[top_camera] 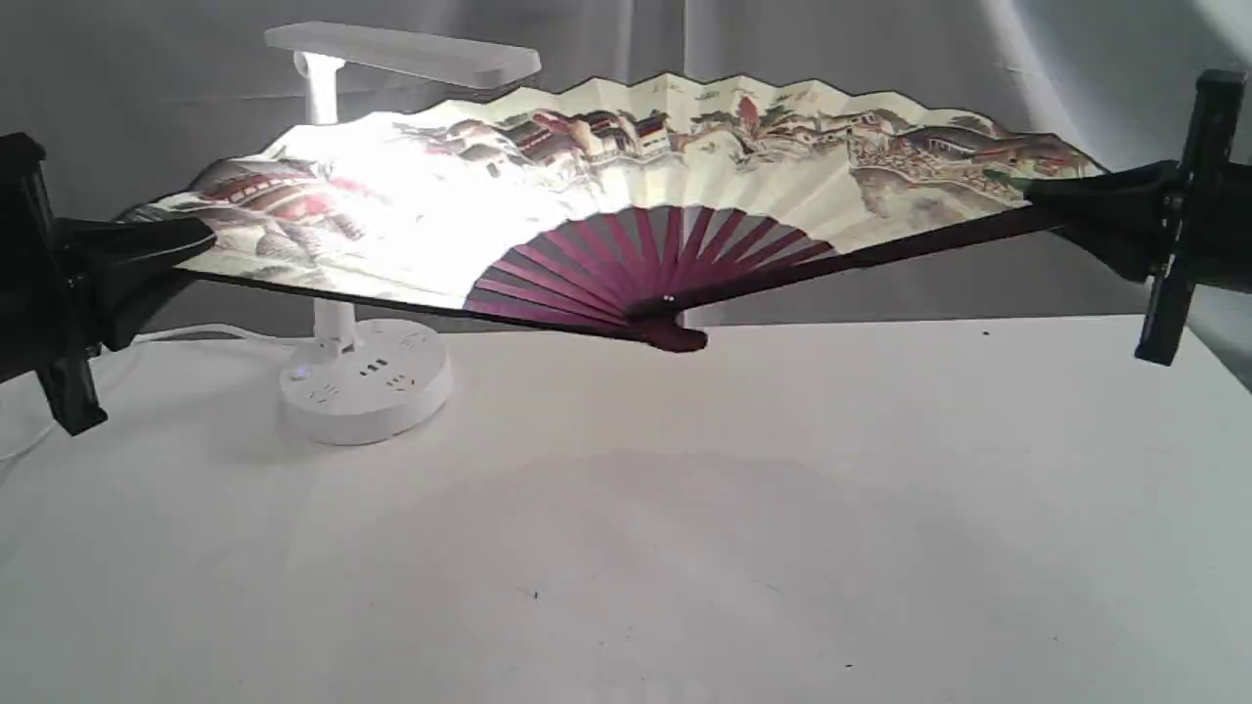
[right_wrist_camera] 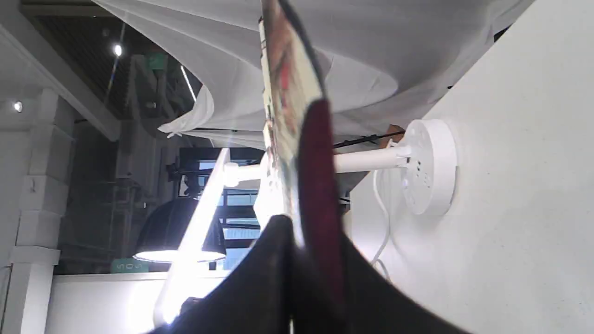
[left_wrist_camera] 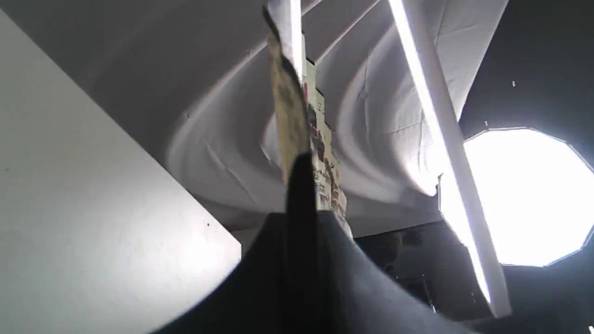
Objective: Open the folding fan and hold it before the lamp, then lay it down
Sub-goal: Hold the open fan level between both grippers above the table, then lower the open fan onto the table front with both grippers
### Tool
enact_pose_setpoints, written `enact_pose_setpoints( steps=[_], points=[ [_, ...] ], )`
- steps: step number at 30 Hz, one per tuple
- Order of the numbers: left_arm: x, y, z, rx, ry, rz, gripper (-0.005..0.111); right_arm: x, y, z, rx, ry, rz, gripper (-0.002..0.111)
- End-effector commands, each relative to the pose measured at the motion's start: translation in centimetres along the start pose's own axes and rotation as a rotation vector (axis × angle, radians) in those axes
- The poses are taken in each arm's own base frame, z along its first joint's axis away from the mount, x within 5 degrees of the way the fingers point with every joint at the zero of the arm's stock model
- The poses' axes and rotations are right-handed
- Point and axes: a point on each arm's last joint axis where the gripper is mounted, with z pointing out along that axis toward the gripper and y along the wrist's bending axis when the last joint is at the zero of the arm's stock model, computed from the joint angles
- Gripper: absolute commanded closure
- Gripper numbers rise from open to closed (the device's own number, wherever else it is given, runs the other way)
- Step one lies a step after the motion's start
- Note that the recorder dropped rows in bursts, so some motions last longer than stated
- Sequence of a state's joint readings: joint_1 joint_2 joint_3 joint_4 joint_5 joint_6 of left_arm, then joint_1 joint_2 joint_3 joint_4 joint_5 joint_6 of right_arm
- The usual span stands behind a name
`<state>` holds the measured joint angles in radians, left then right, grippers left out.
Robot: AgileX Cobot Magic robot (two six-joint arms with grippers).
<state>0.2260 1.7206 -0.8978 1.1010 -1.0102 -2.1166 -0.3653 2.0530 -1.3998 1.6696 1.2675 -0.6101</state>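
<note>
The folding fan (top_camera: 626, 186) is spread fully open and held in the air above the table, its painted cream leaf facing the exterior camera. My left gripper (top_camera: 181, 244) is shut on the fan's left guard, and my right gripper (top_camera: 1047, 200) is shut on the right guard. The maroon ribs meet at the pivot (top_camera: 670, 318) well above the tabletop. Behind the fan's left half stands the lit white lamp (top_camera: 337, 323), its flat head (top_camera: 401, 51) showing above the leaf. Each wrist view shows the fan (left_wrist_camera: 297, 120) (right_wrist_camera: 292, 93) edge-on between dark fingers, and the lamp (right_wrist_camera: 417, 162) shows beyond.
A white table (top_camera: 685, 548) spreads beneath the fan. Grey draped cloth (top_camera: 880, 49) hangs behind. The lamp's white cord (top_camera: 196, 334) trails to the left. A bright studio light (left_wrist_camera: 529, 195) glows in the left wrist view.
</note>
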Motion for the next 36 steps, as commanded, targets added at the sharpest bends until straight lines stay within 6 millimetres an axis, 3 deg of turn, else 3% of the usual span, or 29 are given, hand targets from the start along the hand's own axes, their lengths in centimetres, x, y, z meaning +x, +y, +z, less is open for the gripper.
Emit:
enact_pose_setpoints(
  steps=[1, 6, 12, 19, 28, 36],
  points=[
    [-0.4, 1.1, -0.6, -0.097, -0.060, -0.033, 0.107, -0.1, -0.8, -0.9, 0.037, -0.053, -0.047, 0.108],
    [0.5, 2.9, -1.2, -0.212, -0.040, -0.023, 0.107, 0.8, -3.3, -1.0, 0.089, -0.065, -0.019, 0.108],
    [1.3, 3.3, -1.3, -0.247, 0.054, 0.044, 0.107, 1.8, -5.9, -1.0, 0.124, -0.046, -0.047, 0.108],
    [2.6, 4.6, -1.9, -0.316, 0.143, 0.085, 0.107, 3.5, -7.6, -1.3, 0.090, -0.051, -0.191, 0.108],
    [4.6, 6.4, -3.0, -0.362, 0.195, 0.067, 0.107, 6.6, -10.4, -2.2, 0.138, -0.022, -0.227, 0.108],
    [6.4, 7.9, -4.2, -0.384, 0.215, 0.105, 0.107, 7.7, -11.7, -3.5, 0.163, -0.036, -0.192, 0.108]
  ],
)
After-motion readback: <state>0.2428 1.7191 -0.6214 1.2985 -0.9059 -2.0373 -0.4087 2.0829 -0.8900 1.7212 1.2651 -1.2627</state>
